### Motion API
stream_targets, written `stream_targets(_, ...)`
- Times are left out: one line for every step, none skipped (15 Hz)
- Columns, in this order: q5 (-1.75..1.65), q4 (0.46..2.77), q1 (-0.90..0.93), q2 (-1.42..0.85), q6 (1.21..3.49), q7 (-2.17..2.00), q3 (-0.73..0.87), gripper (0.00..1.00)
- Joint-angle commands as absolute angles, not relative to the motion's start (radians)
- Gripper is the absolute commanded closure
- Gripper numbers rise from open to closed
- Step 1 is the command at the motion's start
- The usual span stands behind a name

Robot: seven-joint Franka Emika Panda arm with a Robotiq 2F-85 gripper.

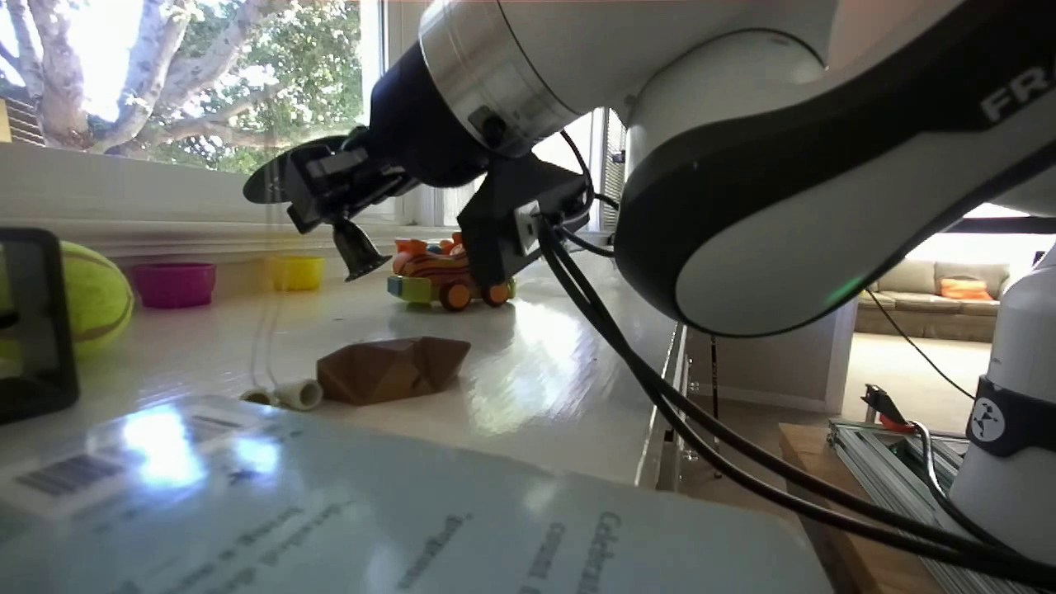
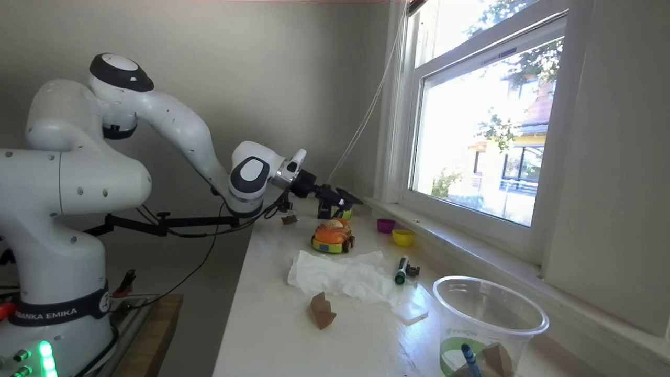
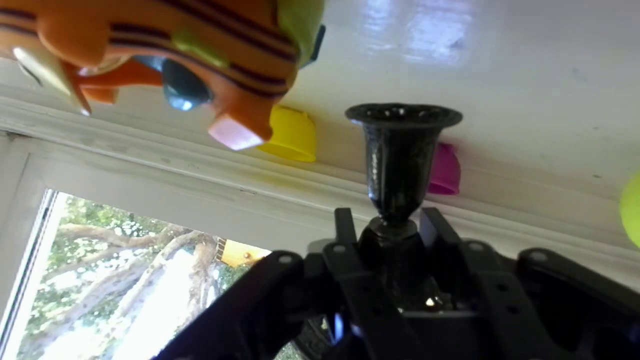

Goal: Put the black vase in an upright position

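My gripper [image 3: 391,227] is closed around the lower body of the black vase [image 3: 400,160], just below its narrow waist. The flared rim sticks out beyond the fingertips in the wrist view. In an exterior view the vase [image 1: 356,247] hangs tilted, its rim pointing down and slightly right, seemingly above the white counter. A wide dark disc, apparently its base [image 1: 266,180], shows on the upper far side of the gripper [image 1: 318,194]. The fingers hide the part between. In an exterior view the gripper [image 2: 335,199] is small, beyond the orange toy.
An orange toy vehicle [image 1: 441,272] stands close to the vase, with yellow [image 1: 297,272] and magenta [image 1: 175,285] cups along the window sill. A brown faceted piece [image 1: 388,371] and a tennis ball [image 1: 95,297] lie nearer. White paper [image 2: 340,275] and a clear cup [image 2: 489,314] also occupy the counter.
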State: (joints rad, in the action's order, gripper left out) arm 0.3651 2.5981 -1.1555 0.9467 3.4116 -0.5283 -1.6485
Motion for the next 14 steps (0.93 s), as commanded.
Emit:
stream_targets(0.444,2.609,-1.138,1.043,3.409,-0.57,-1.676,0.88)
stream_targets(0.454,2.608,-1.139,1.054,3.407,-0.578,-1.685,0.88)
stream_targets(0.46,2.609,-1.135,1.062,3.4,-0.585,-1.69,0.88)
stream_targets(0.465,2.61,-1.132,1.068,3.396,-0.592,-1.696,0.88)
stream_targets(0.467,2.611,-1.131,1.074,3.395,-0.597,-1.7,0.88)
stream_targets(0.473,2.612,-1.13,1.082,3.393,-0.605,-1.711,0.88)
stream_targets(0.475,2.613,-1.127,1.088,3.392,-0.61,-1.715,0.88)
stream_targets(0.476,2.614,-1.126,1.092,3.391,-0.614,-1.717,0.88)
stream_targets(0.476,2.614,-1.126,1.099,3.391,-0.623,-1.722,0.88)
stream_targets(0.475,2.615,-1.124,1.103,3.39,-0.628,-1.723,0.88)
stream_targets(0.474,2.617,-1.12,1.108,3.388,-0.634,-1.725,0.88)
stream_targets(0.473,2.618,-1.119,1.112,3.388,-0.638,-1.726,0.88)
stream_targets(0.473,2.619,-1.117,1.118,3.387,-0.641,-1.725,0.88)
stream_targets(0.474,2.621,-1.112,1.125,3.385,-0.645,-1.725,0.88)
